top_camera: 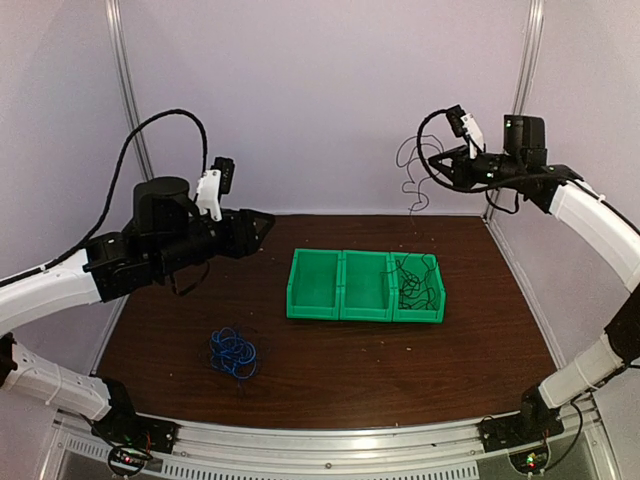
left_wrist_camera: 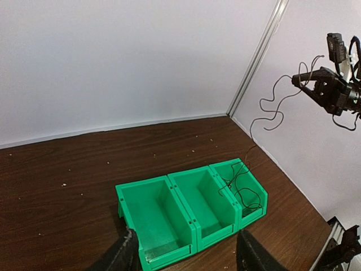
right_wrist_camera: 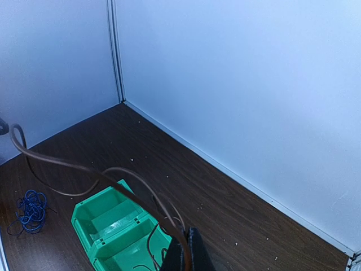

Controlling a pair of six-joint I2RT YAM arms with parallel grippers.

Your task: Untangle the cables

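Observation:
My right gripper [top_camera: 432, 165] is raised high at the back right and shut on a thin black cable [top_camera: 410, 188]. That cable hangs in loose curls down into the right compartment of the green bin [top_camera: 318, 300], where more black cable [top_camera: 415, 280] lies piled. In the right wrist view the shut fingers [right_wrist_camera: 194, 255] pinch the dark cable [right_wrist_camera: 84, 167], which arcs off to the left. A blue cable tangle [top_camera: 233, 352] lies on the table at the front left. My left gripper [top_camera: 262, 225] hovers open left of the bin, holding nothing, with both fingertips [left_wrist_camera: 125, 255] framing the bin's near side.
The green bin [left_wrist_camera: 127, 195] has three compartments; the left and middle ones hold nothing. White walls and metal corner posts [top_camera: 524, 60] close in the back and sides. The dark wooden table [top_camera: 480, 350] ends at a metal rail in front.

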